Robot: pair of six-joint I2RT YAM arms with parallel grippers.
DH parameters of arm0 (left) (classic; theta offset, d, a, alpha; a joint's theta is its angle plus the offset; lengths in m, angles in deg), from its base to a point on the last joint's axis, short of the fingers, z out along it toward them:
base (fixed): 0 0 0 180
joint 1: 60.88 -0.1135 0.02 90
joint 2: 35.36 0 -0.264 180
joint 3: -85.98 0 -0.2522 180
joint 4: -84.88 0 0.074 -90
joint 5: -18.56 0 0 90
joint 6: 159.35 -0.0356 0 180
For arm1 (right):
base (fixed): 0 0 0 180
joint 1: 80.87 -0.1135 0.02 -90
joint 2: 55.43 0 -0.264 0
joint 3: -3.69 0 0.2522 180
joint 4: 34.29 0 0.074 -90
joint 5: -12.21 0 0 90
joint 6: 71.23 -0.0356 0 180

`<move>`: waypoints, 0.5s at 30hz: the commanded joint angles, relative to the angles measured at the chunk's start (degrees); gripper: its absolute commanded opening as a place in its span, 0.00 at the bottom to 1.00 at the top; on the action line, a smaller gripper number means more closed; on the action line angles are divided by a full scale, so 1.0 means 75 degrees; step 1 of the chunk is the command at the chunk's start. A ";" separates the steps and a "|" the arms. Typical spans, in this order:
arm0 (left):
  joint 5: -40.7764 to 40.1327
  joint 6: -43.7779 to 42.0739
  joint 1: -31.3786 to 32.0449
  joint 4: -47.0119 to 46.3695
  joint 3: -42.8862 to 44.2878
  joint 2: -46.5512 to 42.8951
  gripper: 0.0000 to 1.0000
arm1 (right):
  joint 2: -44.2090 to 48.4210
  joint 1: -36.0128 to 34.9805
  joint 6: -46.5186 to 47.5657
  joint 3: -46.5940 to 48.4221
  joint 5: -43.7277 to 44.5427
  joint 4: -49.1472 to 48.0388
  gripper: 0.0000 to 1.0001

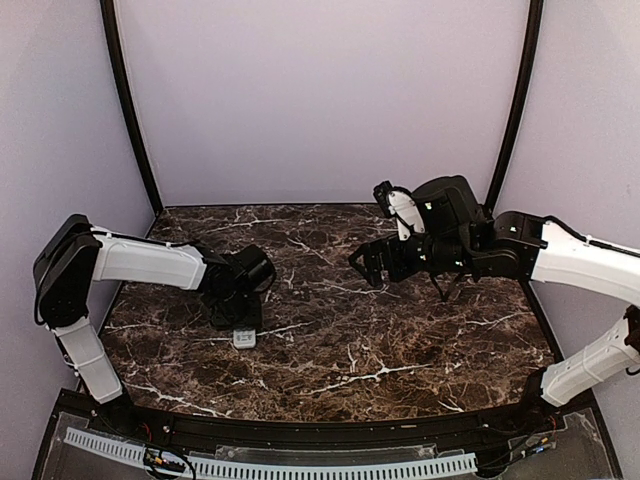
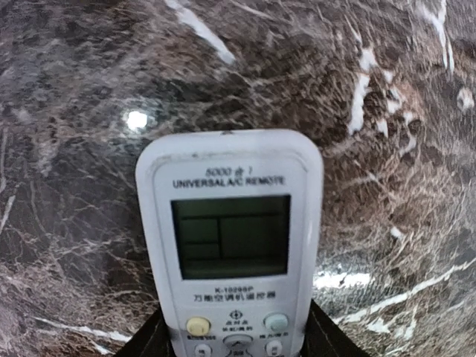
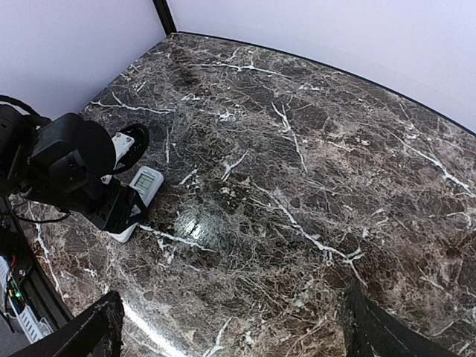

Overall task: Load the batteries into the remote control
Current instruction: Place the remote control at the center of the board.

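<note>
Left gripper is part-closed on the middle of the remote control, its fingers against both long sides. The remote lies screen-up on the surface near the left arm, the right gripper hangs wide and empty well apart, and no batteries show in any view. Judged step: getting the remote's back uppermost, which calls for a square, firm hold and a lift clear of the surface before rotating.

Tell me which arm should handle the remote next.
Left. The left fingers flank the remote control, which lies screen-up on the table. The right fingers hang open, raised over the table's right half, well away from it.
</note>
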 commanded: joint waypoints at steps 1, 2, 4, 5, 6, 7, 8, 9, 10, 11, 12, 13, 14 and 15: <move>0.0412 -0.0147 0.0004 -0.0187 0.0006 0.0295 0.66 | 0.0007 0.0025 -0.0001 -0.0013 0.0018 -0.0077 0.99; 0.0407 -0.0182 0.0000 -0.0134 0.0028 0.0288 0.67 | -0.0003 0.0025 0.0012 -0.0013 0.0009 -0.0085 0.99; 0.0392 -0.0261 0.0001 -0.0012 0.0116 0.0271 0.72 | -0.0045 0.0025 0.0036 -0.0022 0.0046 -0.0096 0.99; 0.0382 -0.0274 -0.0003 0.0031 0.0184 0.0261 0.75 | -0.0066 0.0044 0.0040 -0.0024 0.0071 -0.0094 0.99; 0.0381 -0.0293 -0.0004 0.0149 0.0256 0.0209 0.77 | -0.0082 0.0063 0.0045 -0.0024 0.0071 -0.0084 0.99; 0.0336 -0.0290 -0.0005 0.0211 0.0288 0.0111 0.79 | -0.0106 0.0106 0.0048 -0.0024 0.0066 -0.0078 0.99; 0.0305 -0.0273 -0.0005 0.0346 0.0361 0.0046 0.80 | -0.0116 0.0163 0.0055 -0.0024 0.0053 -0.0064 0.99; 0.0214 -0.0263 -0.0005 0.0479 0.0399 -0.0143 0.81 | -0.0116 0.0239 0.0058 -0.0051 0.0053 -0.0057 0.99; 0.0150 -0.0261 0.0001 0.0546 0.0492 -0.0245 0.82 | -0.0104 0.0341 0.0069 -0.0069 0.0044 -0.0062 0.99; -0.0053 -0.0268 -0.0002 0.0693 0.0552 -0.0512 0.84 | -0.0071 0.0503 0.0088 -0.0119 0.0017 -0.0067 0.99; -0.0177 -0.0332 -0.0004 0.0765 0.0691 -0.0670 0.85 | -0.0024 0.0636 0.0111 -0.0175 -0.0025 -0.0107 0.99; -0.0504 -0.0380 -0.0005 0.0936 0.0775 -0.0978 0.88 | 0.0035 0.0809 0.0128 -0.0262 -0.0091 -0.0159 0.99; -0.0701 -0.0527 -0.0005 0.1015 0.0949 -0.1155 0.89 | 0.0090 0.0995 0.0147 -0.0370 -0.0169 -0.0234 0.99; -0.1136 -0.0612 -0.0005 0.1133 0.1039 -0.1522 0.90 | 0.0185 0.1244 0.0164 -0.0500 -0.0298 -0.0317 0.99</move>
